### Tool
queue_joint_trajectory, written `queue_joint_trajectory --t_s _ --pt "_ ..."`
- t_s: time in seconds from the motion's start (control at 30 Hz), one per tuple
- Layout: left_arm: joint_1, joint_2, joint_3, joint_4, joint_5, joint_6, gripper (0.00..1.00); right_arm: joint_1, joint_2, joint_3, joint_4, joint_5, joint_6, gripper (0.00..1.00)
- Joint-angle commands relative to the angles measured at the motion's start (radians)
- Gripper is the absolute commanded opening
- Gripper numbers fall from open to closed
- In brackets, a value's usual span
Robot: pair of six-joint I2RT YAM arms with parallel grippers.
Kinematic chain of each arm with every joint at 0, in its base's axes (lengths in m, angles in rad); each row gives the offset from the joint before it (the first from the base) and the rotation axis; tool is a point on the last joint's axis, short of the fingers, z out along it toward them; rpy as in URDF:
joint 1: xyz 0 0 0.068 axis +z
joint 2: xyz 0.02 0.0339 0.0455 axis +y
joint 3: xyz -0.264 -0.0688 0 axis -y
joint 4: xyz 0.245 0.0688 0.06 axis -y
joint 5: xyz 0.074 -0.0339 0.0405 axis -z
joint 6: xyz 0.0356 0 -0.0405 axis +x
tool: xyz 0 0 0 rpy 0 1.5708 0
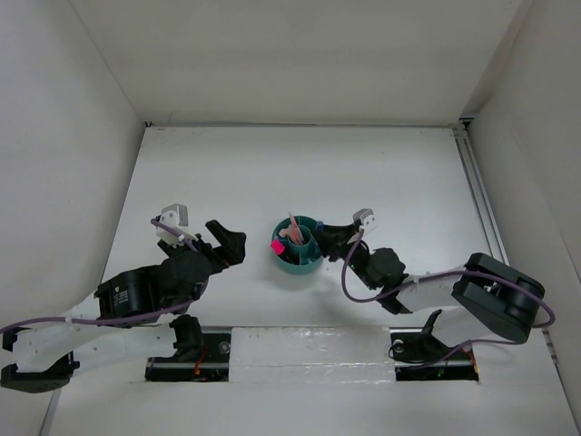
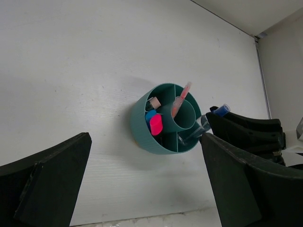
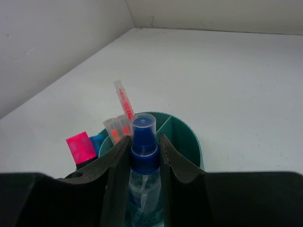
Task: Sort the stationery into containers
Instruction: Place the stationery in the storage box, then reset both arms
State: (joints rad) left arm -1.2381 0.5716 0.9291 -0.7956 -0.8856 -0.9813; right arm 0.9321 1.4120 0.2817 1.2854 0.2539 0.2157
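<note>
The round teal organizer (image 1: 298, 262) stands mid-table. Its central cup holds thin pinkish-orange pencils (image 3: 122, 101). An outer compartment holds the pink-capped marker (image 2: 156, 124) and the blue-capped marker (image 2: 150, 115). A small pale piece (image 2: 154, 102) sits in a compartment beside them. My right gripper (image 3: 143, 158) is shut on the neck of the clear blue-capped bottle (image 3: 143, 137). The bottle is tilted, with its lower end inside an outer compartment on the organizer's right side (image 2: 201, 125). My left gripper (image 2: 147, 189) is open and empty, well left of the organizer (image 2: 142, 127).
White walls close in the table on the left, back and right. A metal rail (image 1: 477, 195) runs along the right edge. The arm bases and their plate (image 1: 309, 350) lie at the near edge.
</note>
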Motion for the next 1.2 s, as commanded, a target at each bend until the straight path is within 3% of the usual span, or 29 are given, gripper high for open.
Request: queue_joint_trajectory --t_s 0.0,0.17,0.37,0.4,0.43,0.57,0.77,0.8,0.9,0.93,1.17 --pt "-0.006 -0.009 -0.003 0.018 -0.004 0.016 1.0 0.02 0.004 0.019 0.342 -0.008 0.008 0.03" --pt "-0.006 -0.009 -0.003 0.027 -0.004 0.026 1.0 0.02 0.004 0.019 0.342 -0.008 0.008 0.49" --pt "-0.006 -0.009 -0.003 0.027 -0.004 0.026 1.0 0.039 -0.031 0.01 0.33 -0.008 -0.001 0.8" --pt "-0.006 -0.009 -0.003 0.027 -0.004 0.026 1.0 0.05 -0.041 0.01 0.321 -0.008 -0.001 0.93" --pt "-0.006 -0.009 -0.003 0.027 -0.004 0.026 1.0 0.059 -0.054 0.01 0.312 0.005 -0.01 1.0" --pt "-0.006 -0.009 -0.003 0.027 -0.004 0.017 1.0 0.088 -0.193 0.04 0.192 0.057 -0.033 1.0" --pt "-0.006 -0.009 -0.003 0.006 -0.013 0.006 1.0 0.16 -0.425 0.131 -0.242 0.201 -0.095 1.0" --pt "-0.006 -0.009 -0.003 -0.007 -0.013 -0.006 1.0 0.16 -0.499 0.178 -0.414 0.22 -0.095 1.0" --pt "-0.015 -0.019 0.007 -0.031 -0.023 -0.029 1.0 0.16 -0.593 0.317 -0.701 0.3 -0.066 1.0" --pt "-0.015 -0.019 0.007 -0.031 -0.032 -0.04 1.0 0.16 -0.646 0.358 -0.904 0.315 -0.035 1.0" --pt "-0.015 -0.029 0.049 -0.111 -0.062 -0.083 1.0 0.16 -0.798 0.64 -1.663 0.494 0.166 1.0"
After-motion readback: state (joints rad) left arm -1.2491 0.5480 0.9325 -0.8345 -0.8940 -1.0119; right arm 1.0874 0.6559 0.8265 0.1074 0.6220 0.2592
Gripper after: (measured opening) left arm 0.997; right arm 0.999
